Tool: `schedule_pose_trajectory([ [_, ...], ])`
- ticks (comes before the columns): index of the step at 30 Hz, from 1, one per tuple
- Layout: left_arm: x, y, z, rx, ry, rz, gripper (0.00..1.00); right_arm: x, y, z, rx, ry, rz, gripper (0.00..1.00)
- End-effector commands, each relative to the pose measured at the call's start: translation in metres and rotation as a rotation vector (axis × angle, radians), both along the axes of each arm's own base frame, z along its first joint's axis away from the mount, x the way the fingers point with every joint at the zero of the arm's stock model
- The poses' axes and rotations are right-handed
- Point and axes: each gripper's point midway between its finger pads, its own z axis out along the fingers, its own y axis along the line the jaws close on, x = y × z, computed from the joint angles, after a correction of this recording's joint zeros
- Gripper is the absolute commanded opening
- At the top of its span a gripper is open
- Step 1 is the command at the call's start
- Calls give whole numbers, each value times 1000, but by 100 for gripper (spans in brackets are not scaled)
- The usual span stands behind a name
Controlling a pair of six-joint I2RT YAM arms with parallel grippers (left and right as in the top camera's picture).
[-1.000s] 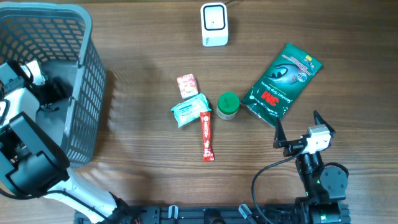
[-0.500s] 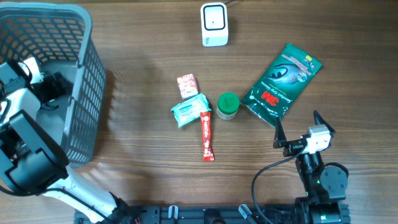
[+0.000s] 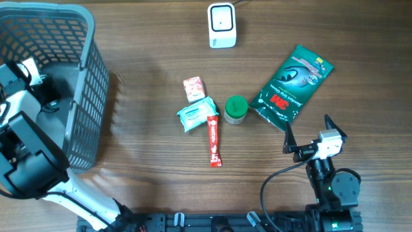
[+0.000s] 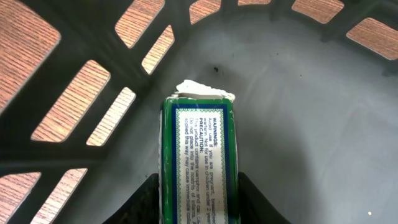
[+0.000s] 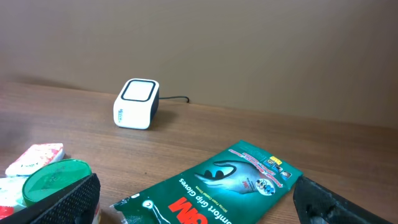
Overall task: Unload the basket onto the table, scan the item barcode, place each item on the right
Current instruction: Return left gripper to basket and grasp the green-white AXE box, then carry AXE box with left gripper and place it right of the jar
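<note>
Our left gripper (image 4: 198, 194) clamps a box (image 4: 199, 137) in the basket (image 3: 90, 77), right gripper (image 3: 308, 132) agape; the scanner (image 3: 221, 24), we judge, awaits

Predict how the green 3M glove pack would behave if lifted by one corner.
Probably floppy: the glove pack lies flat like a thin pouch, so it would likely sag. Its glossy film may slip in a pinch. It looks light for its area, so a push would likely slide it along the table, not tip it.
</note>
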Motion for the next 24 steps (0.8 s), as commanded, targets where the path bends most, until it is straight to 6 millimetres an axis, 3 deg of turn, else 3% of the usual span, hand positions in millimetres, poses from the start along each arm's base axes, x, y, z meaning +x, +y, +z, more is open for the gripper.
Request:
schedule_pose_trajectory([
  [1, -20, -20, -34, -102, 89, 6, 27, 0, -1, 1, -5, -6, -6, 100],
  [5, -18, -18, -6, -76, 49, 8, 17, 0, -1, 1, -5, -6, -6, 100],
  [13, -18, -18, 77, -21, -90, 53, 17, 0, -1, 1, -5, -6, -6, 100],
  [20, -25, -42, 192, 37, -323, 48, 18, 0, -1, 1, -5, -6, -6, 100],
  [24, -36, -88, 274, 91, -505, -55, 20, 0, -1, 1, -5, -6, -6, 100],
])
